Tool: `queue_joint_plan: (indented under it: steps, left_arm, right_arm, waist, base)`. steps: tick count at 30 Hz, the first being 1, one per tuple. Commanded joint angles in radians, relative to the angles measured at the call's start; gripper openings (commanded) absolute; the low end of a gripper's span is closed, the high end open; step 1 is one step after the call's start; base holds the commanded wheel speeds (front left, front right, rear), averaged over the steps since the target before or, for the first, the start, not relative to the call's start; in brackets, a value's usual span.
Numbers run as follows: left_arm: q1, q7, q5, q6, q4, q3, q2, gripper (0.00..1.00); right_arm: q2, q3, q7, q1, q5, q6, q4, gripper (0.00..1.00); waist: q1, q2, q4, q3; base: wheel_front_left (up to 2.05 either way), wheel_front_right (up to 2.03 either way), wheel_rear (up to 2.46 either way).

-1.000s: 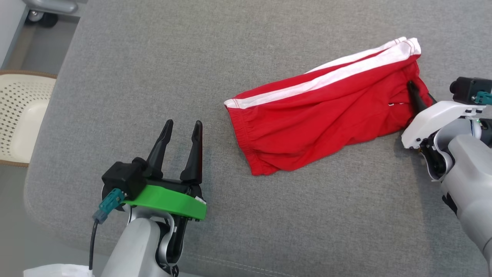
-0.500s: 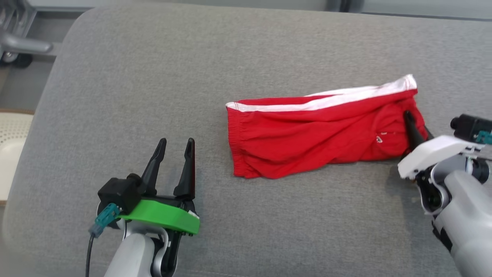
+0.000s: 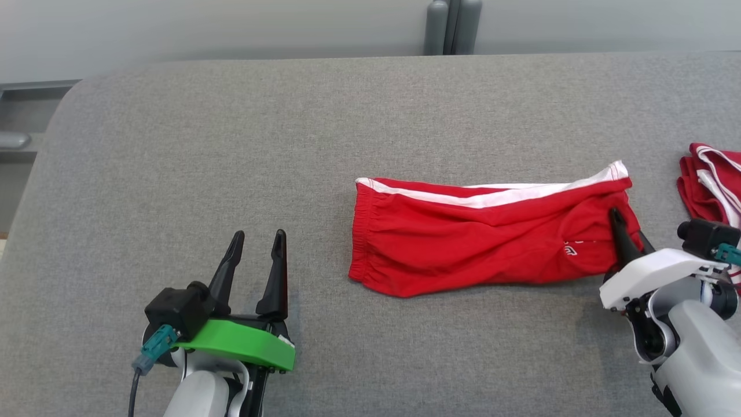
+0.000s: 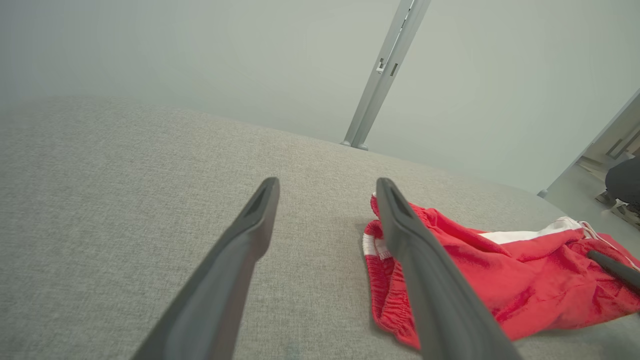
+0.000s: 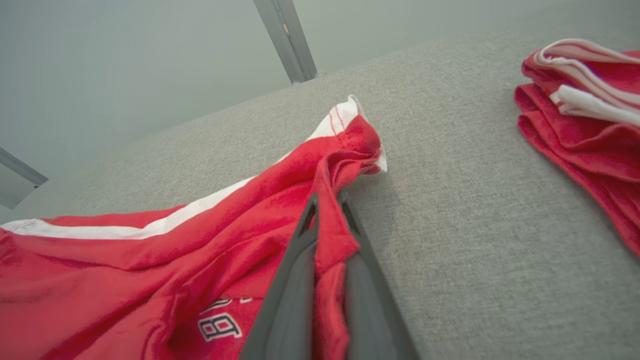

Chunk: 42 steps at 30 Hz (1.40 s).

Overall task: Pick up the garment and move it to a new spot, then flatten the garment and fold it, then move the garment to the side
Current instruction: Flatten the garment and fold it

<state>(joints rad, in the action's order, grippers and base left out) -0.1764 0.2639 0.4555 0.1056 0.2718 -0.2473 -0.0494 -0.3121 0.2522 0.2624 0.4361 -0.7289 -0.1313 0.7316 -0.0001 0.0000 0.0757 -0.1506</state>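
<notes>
The garment (image 3: 480, 237) is a pair of red shorts with a white side stripe, folded lengthwise and lying across the grey padded surface (image 3: 231, 150). Its right end is pinched in my right gripper (image 3: 622, 231), which is shut on the fabric. The right wrist view shows a red fold (image 5: 330, 240) clamped between the two dark fingers. My left gripper (image 3: 255, 240) hovers open at the lower left, well clear of the shorts' elastic waistband (image 4: 390, 280), with nothing between its fingers.
A second red and white garment (image 3: 712, 179) lies bunched at the far right edge, also seen as a folded pile (image 5: 585, 115) in the right wrist view. A grey post (image 3: 451, 26) stands behind the surface's back edge. The surface's left corner is rounded.
The head camera has tilted up and turned, so the whole scene shifted. The shorts now lie more level across the surface, still held at the right end. The second garment has come into view.
</notes>
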Motion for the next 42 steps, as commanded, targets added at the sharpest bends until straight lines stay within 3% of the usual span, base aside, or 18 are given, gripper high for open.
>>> queue_joint_plan:
  steps: [1, 7, 18, 26, 35, 36, 38, 42]
  left_arm:
    - [0.01, -0.001, -0.004, 0.005, 0.004, 0.001, -0.003, 1.0]
    - [0.012, -0.001, 0.014, 0.006, 0.008, 0.005, -0.003, 1.0]
    - [0.021, -0.001, 0.033, 0.002, 0.01, -0.017, -0.003, 1.0]
    - [0.031, -0.001, 0.046, -0.003, 0.015, -0.025, -0.003, 1.0]
    - [0.037, -0.001, 0.063, -0.002, 0.019, -0.041, -0.003, 1.0]
    - [0.038, -0.001, 0.066, -0.001, 0.019, -0.043, -0.003, 1.0]
    - [0.038, -0.001, 0.066, 0.0, 0.022, -0.046, -0.003, 1.0]
    - [0.033, -0.001, 0.054, -0.001, 0.02, -0.05, -0.003, 1.0]
  right_arm:
    - [-0.004, -0.011, 0.002, -0.002, 0.02, 0.001, -0.031, 0.0]
    - [0.003, 0.047, 0.002, 0.006, 0.086, 0.001, -0.161, 0.0]
    - [0.014, 0.325, -0.009, 0.074, 0.083, 0.001, -0.28, 0.0]
    - [0.039, 0.48, -0.029, 0.138, 0.066, 0.001, -0.236, 0.0]
    - [0.09, 0.559, -0.019, 0.186, 0.057, 0.001, -0.094, 0.0]
    - [0.099, 0.556, -0.016, 0.189, 0.048, 0.001, -0.077, 0.15]
    - [0.115, 0.561, -0.01, 0.198, 0.045, 0.001, -0.046, 1.0]
    - [0.143, 0.578, -0.002, 0.216, 0.034, 0.001, -0.013, 1.0]
  waist:
    - [0.0001, 0.0, -0.008, 0.008]
    - [0.0001, 0.0, 0.005, 0.009]
    - [0.0001, 0.0, 0.068, 0.013]
    - [0.0001, 0.0, 0.134, 0.015]
    - [0.0001, 0.0, 0.177, 0.013]
    - [0.0001, 0.0, 0.179, 0.013]
    - [0.0001, 0.0, 0.182, 0.014]
    - [0.0001, 0.0, 0.182, 0.018]
  base:
    - [0.0, 0.0, 0.0]
    - [0.0, 0.0, 0.0]
    - [0.0, 0.0, 0.0]
    - [0.0, 0.0, 0.0]
    - [0.0, 0.0, 0.0]
    - [0.0, 0.0, 0.0]
    - [0.0, 0.0, 0.0]
    - [0.0, 0.0, 0.0]
